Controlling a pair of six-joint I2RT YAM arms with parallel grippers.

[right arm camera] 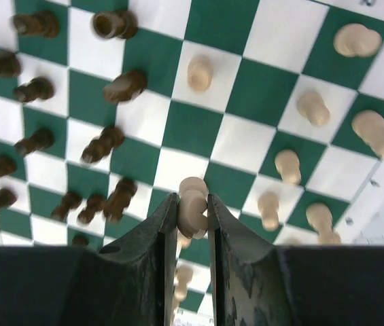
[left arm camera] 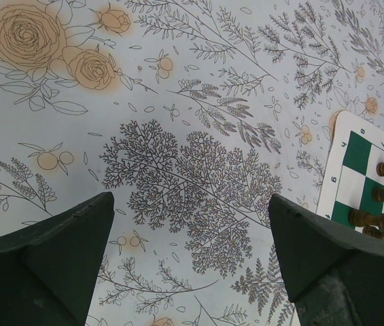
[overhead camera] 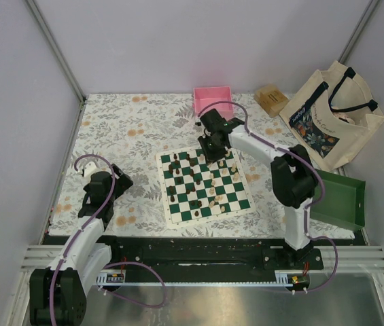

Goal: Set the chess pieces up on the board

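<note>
- Right gripper (right arm camera: 193,216): the jaws are drawn narrow and clamped on a small cream-coloured chess piece with a rounded head (right arm camera: 193,193), pinched at its upper body between the two dark fingertips.
- Whether the held piece's base rests on the board or hangs above it cannot be told; the base is hidden by the fingers.
- Handling, as judged: the piece is taken to be light, rigid and smooth. It is likely to pivot or slip in a loose pinch and to topple on its narrow base. A hold just below the head, with the piece upright, is advised.
- The flat green-and-white chequered board (right arm camera: 259,92) lies beneath the gripper. Dark brown chess pieces (right arm camera: 113,24) are spread over the left of the wrist view and other cream chess pieces (right arm camera: 312,107) over the right. Several stand near the fingers, so little clearance is expected.
- Left gripper (left arm camera: 192,227): the jaws are held wide apart with nothing between them, over the floral-printed table cover (left arm camera: 178,102), beside the board's edge.
</note>
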